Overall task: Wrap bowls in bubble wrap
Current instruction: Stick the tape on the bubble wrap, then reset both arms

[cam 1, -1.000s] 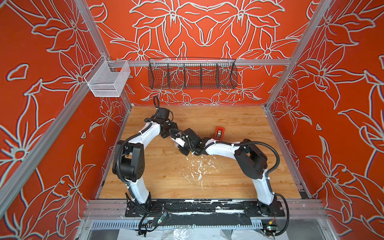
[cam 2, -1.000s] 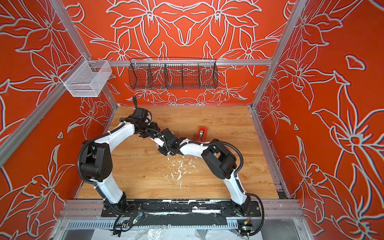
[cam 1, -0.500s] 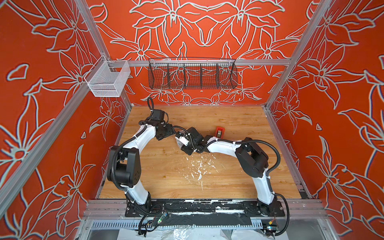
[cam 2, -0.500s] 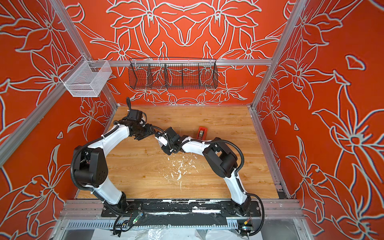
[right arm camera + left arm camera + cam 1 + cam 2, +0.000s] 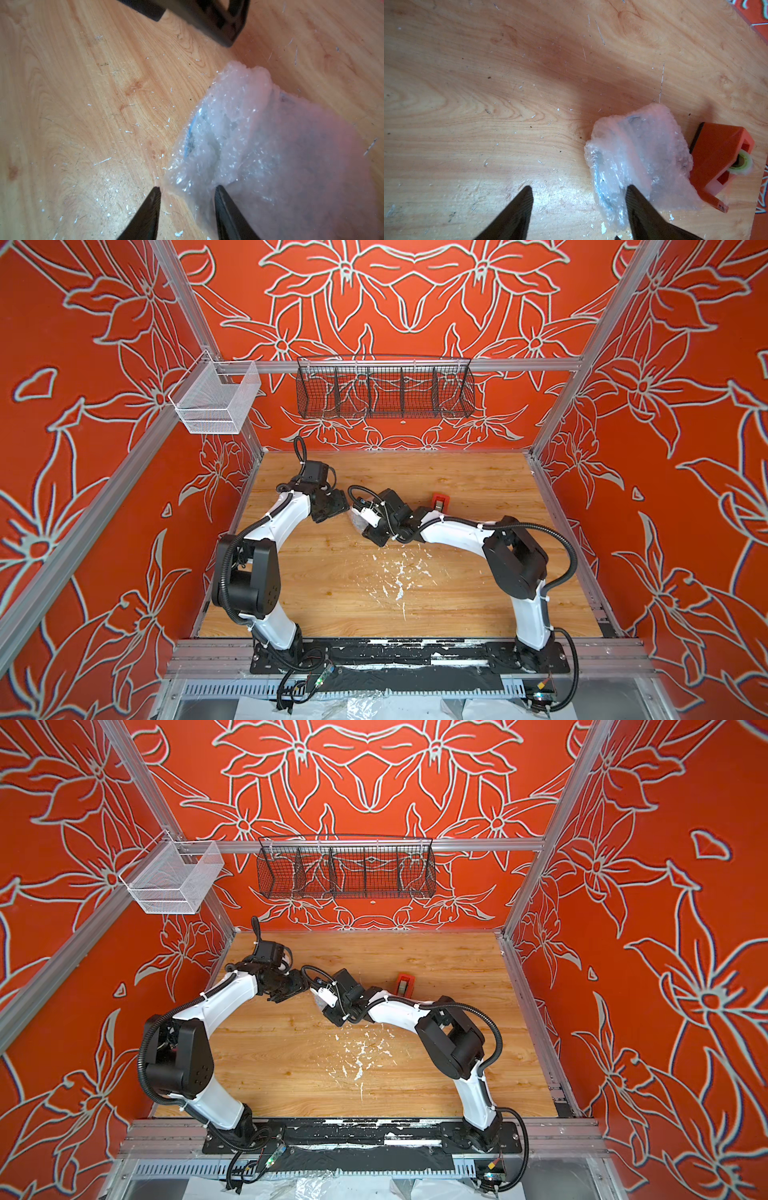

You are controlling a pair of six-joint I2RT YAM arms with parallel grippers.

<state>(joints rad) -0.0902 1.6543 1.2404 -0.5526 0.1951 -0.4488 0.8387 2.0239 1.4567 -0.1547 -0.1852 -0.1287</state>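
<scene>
Our left gripper [image 5: 578, 187] drew back, fingers spread; right gripper [image 5: 187, 188] now spread too; bubble wrap [image 5: 654, 149] encloses the bowl [image 5: 599, 176]; we judge sealing remains.

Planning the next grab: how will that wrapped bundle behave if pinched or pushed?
The bubble wrap looks loose and crinkly, so a pinch probably catches only floppy film. The bowl dimly seen inside may shift. Glossy plastic on the smooth table likely slides when pushed.

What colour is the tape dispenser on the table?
The tape dispenser is orange-red; left wrist view shows it best.
</scene>
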